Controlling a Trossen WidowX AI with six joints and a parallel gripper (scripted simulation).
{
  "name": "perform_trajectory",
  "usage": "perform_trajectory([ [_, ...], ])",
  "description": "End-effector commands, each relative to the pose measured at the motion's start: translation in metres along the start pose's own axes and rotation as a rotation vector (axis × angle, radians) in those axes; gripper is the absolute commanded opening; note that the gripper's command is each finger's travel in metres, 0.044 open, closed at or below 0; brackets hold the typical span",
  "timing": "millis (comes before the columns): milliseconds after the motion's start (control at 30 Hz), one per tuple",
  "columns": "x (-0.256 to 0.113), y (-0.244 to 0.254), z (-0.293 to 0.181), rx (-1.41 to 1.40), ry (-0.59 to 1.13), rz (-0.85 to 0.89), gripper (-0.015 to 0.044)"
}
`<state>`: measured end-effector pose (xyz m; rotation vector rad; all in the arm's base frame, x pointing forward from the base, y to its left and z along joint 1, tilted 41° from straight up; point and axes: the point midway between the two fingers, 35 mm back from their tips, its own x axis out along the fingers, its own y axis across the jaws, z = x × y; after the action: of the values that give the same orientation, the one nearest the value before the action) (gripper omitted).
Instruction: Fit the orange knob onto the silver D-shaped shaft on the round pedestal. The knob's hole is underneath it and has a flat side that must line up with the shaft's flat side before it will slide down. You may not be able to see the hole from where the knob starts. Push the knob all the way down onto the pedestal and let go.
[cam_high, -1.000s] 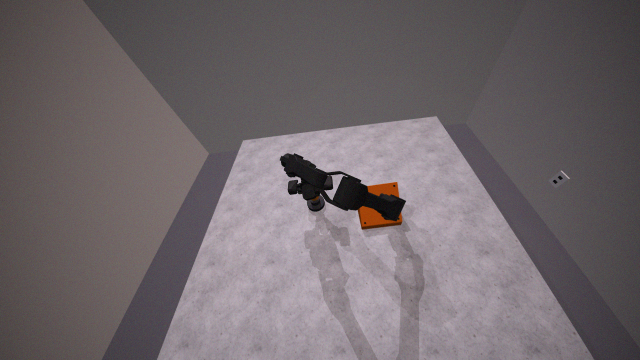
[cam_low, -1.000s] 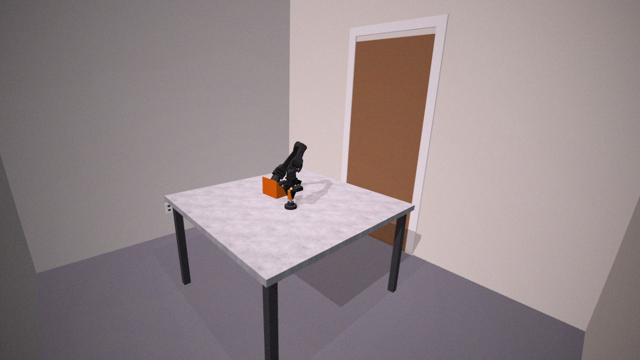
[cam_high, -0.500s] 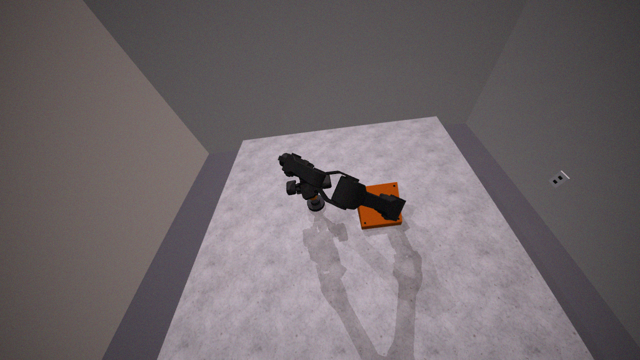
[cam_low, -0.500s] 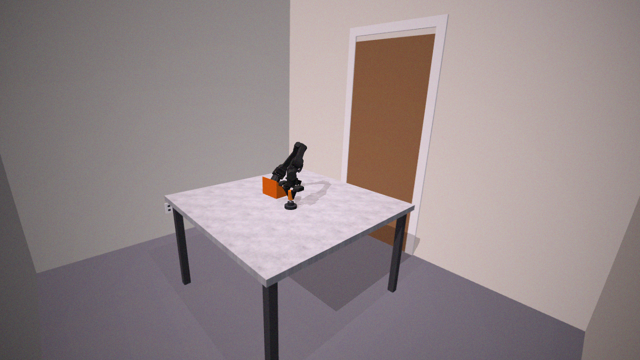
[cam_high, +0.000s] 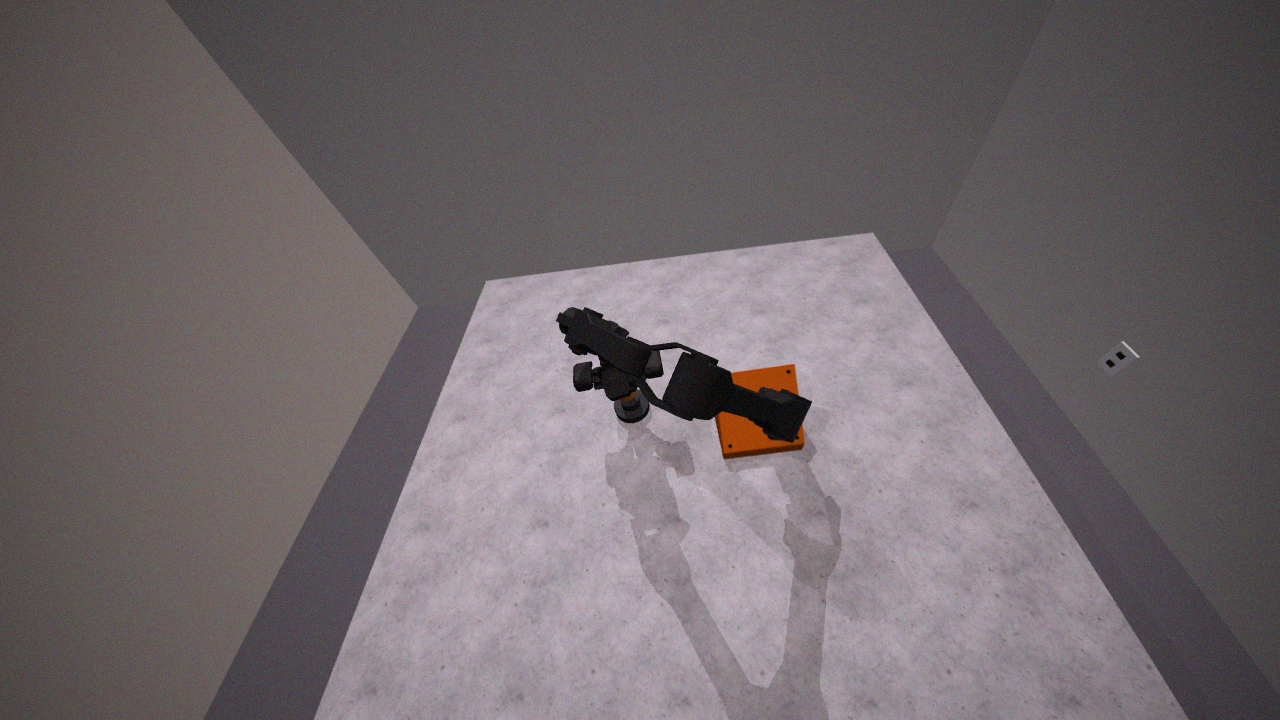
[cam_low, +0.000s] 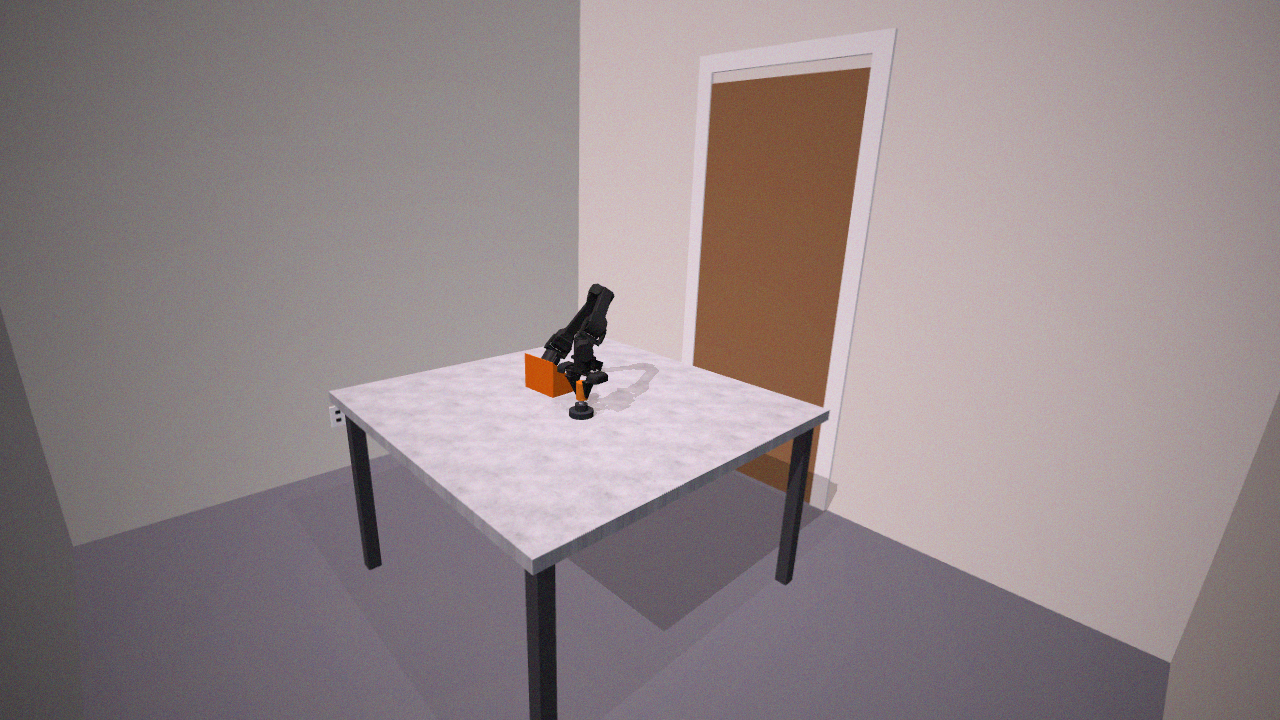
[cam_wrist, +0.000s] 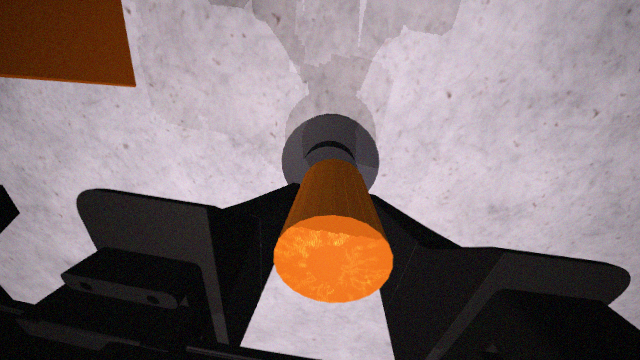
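Observation:
The orange knob (cam_high: 629, 396) (cam_low: 580, 389) (cam_wrist: 332, 260) is a tall cylinder, its top face toward the wrist camera. My gripper (cam_low: 580, 394) (cam_wrist: 332, 195) is shut on it, one black finger on each side. The knob is over the dark round pedestal (cam_high: 631, 416) (cam_low: 580, 412) (cam_wrist: 295, 155), with its lower end close above the pedestal's raised middle. The silver shaft, the knob's hole and both flat sides are hidden or too small to make out. I cannot tell whether the shaft is inside the hole.
An orange block (cam_high: 760, 440) (cam_low: 540, 374) (cam_wrist: 60, 40) with small dark holes in its top stands by the arm's base; it is at the upper left in the wrist view. The arm's shadow falls across the pale table (cam_high: 501, 537) (cam_low: 501, 465).

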<state>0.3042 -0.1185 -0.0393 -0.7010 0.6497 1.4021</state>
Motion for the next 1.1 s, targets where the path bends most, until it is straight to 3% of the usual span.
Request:
perform_trajectory([
  [0, -0.0015, 0.0022, 0.0001, 0.0, 0.0, -0.006, 0.0],
  [700, -0.0027, 0.0018, 0.0008, 0.0, 0.0, -0.006, 0.0],
  [1067, -0.0023, -0.0008, 0.0002, -0.209, 0.001, -0.006, 0.0],
])
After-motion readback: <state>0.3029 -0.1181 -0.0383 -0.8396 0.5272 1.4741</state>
